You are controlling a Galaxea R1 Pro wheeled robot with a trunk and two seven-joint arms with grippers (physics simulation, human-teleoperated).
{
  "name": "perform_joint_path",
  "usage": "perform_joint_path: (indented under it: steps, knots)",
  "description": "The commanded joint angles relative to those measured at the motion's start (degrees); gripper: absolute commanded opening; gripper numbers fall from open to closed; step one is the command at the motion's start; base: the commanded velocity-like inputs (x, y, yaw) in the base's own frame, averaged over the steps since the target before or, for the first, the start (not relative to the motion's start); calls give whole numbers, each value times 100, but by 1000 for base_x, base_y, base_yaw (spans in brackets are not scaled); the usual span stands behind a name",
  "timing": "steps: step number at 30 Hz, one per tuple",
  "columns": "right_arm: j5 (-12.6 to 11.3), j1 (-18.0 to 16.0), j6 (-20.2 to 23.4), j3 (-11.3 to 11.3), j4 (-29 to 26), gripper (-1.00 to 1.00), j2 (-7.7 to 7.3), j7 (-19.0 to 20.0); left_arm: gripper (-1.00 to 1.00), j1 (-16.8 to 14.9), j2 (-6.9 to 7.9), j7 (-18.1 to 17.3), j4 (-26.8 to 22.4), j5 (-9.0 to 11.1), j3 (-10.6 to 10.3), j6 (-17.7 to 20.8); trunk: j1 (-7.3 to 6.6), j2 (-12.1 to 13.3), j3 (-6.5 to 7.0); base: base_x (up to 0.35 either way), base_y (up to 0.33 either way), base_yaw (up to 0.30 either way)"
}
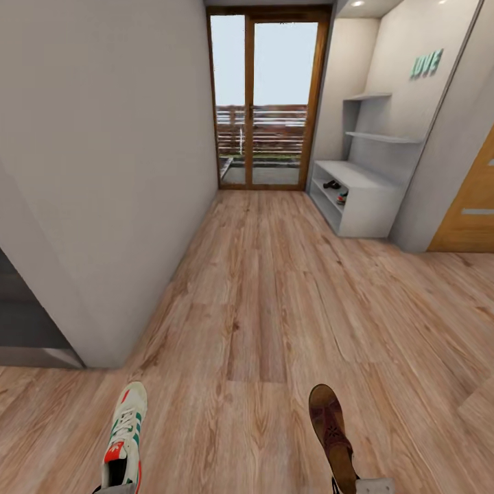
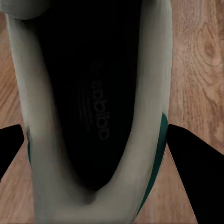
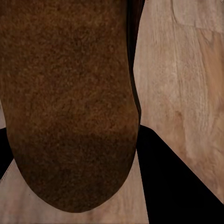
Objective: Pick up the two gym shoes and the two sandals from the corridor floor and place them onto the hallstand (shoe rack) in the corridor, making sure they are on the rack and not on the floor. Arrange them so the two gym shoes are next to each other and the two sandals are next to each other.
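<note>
My left gripper [image 1: 115, 488] is shut on a white gym shoe [image 1: 127, 432] with green stripes, held above the corridor floor [image 1: 261, 309] at the bottom left. In the left wrist view the shoe's dark opening [image 2: 93, 116] sits between black fingers [image 2: 196, 177]. My right gripper [image 1: 367, 486] is shut on a dark brown sandal [image 1: 331, 429]; its sole [image 3: 70, 93] lies against a black finger [image 3: 177, 182]. The white hallstand [image 1: 363, 180] stands far ahead on the right. On its lower shelves lie a dark sandal [image 1: 332, 184] and a second gym shoe [image 1: 342, 197].
A grey wall corner [image 1: 103, 206] juts in on the left, with a dark opening [image 1: 20, 309] behind it. A wood-framed glass door [image 1: 267, 103] closes the corridor's far end. A wooden door [image 1: 473, 206] is at the right, past the hallstand.
</note>
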Motion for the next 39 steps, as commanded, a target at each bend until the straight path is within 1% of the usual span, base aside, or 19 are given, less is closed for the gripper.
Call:
perform_joint_path:
  steps: [1, 39]
  knots:
    - [-49, -2, -8, 49, -2, -100, 1, -10, -100, -4, 0, -29, 3, -36, 53, -16, 2, -2, -5, 337, 0, 0]
    - [-49, -2, -8, 49, -2, -100, 2, -10, -100, -4, 0, -29, -5, -36, 61, -25, 2, -2, -5, 337, 0, 0]
